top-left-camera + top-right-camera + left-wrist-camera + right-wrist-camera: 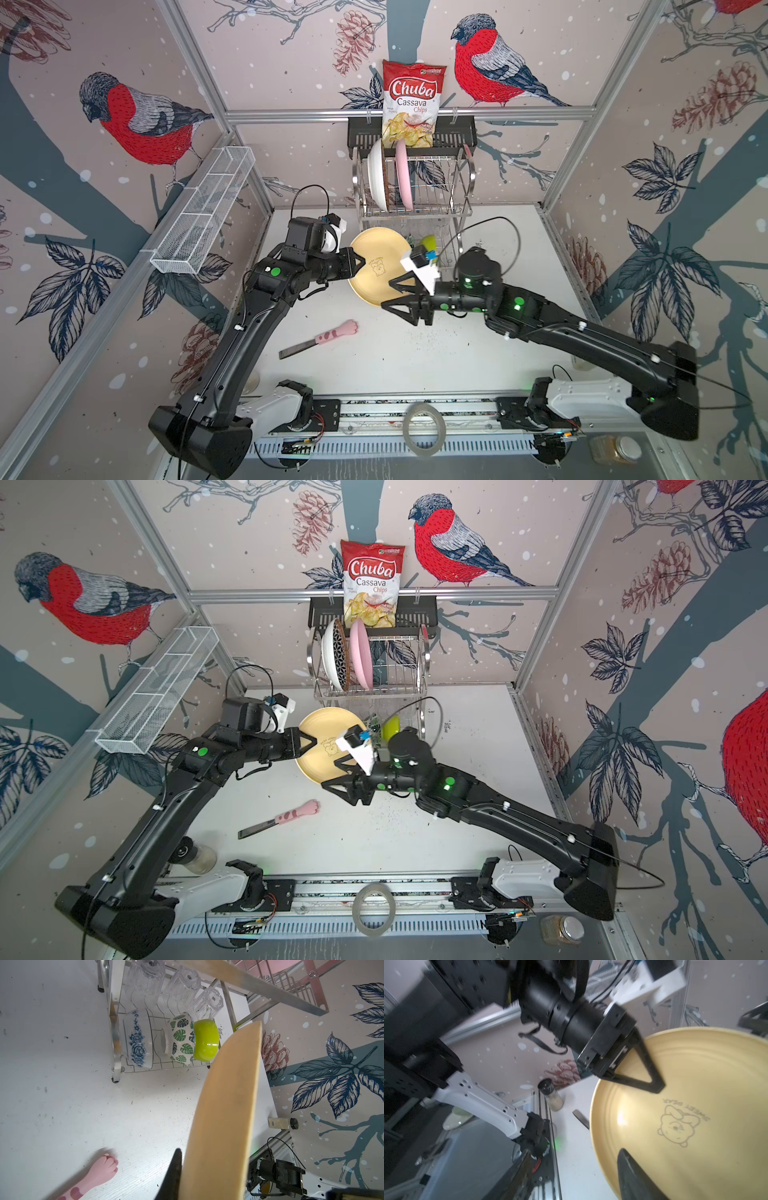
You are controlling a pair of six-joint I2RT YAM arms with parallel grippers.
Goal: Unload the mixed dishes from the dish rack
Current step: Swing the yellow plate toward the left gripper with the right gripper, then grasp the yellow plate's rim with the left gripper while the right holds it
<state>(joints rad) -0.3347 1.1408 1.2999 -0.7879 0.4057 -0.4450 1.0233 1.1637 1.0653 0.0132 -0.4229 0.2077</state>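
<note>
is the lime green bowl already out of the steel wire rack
No, the glossy lime green bowl sits on the lower shelf of the shiny steel wire rack, beside the green-leaf patterned bowl.

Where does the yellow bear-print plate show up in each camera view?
Top view: yellow round plate with bear drawing, centre of picture.
Top view: same plate, just left of centre.
Left wrist: edge-on tan band, close up, overlapping the lime bowl.
Right wrist: face-on, bear drawing showing.
Shared landmark: black left gripper clamped on its rim.
</note>
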